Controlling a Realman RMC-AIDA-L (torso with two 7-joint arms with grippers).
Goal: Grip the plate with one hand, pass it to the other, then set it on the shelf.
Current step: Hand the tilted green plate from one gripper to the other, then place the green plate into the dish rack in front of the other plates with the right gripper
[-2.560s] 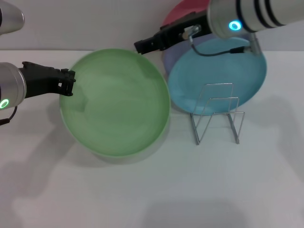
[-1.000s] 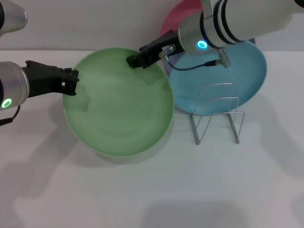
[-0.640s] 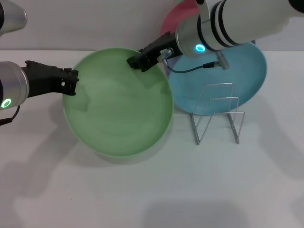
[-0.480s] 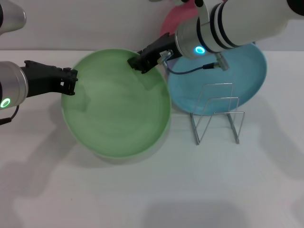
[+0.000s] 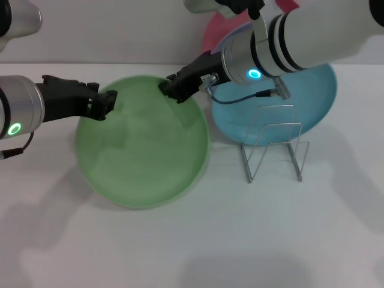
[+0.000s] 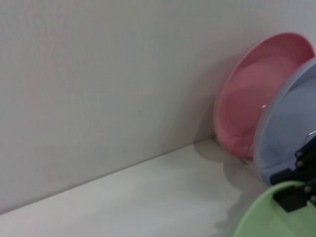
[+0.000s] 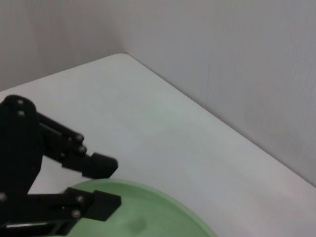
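The light-green plate (image 5: 143,147) hangs tilted over the white table. My right gripper (image 5: 170,90), on the arm with the cyan ring, is shut on the plate's far rim; it also shows in the left wrist view (image 6: 295,185) on the green rim (image 6: 269,217). My left gripper (image 5: 105,103), on the arm with the green ring, is at the plate's left rim. In the right wrist view its fingers (image 7: 101,165) stand apart, one over the plate (image 7: 148,217) and one clear of it. The silver wire rack (image 5: 273,144) stands partly filled to the right of the plate.
A turquoise plate (image 5: 312,96) stands in the rack. A pink plate (image 6: 256,89) and a lavender plate (image 6: 291,123) stand behind it in the rack. Bare white table (image 5: 192,240) lies in front.
My right gripper came in from the back and closed on the plate's far rim. My left gripper's fingers have spread and shifted right. The plate has sunk and tilted a little.
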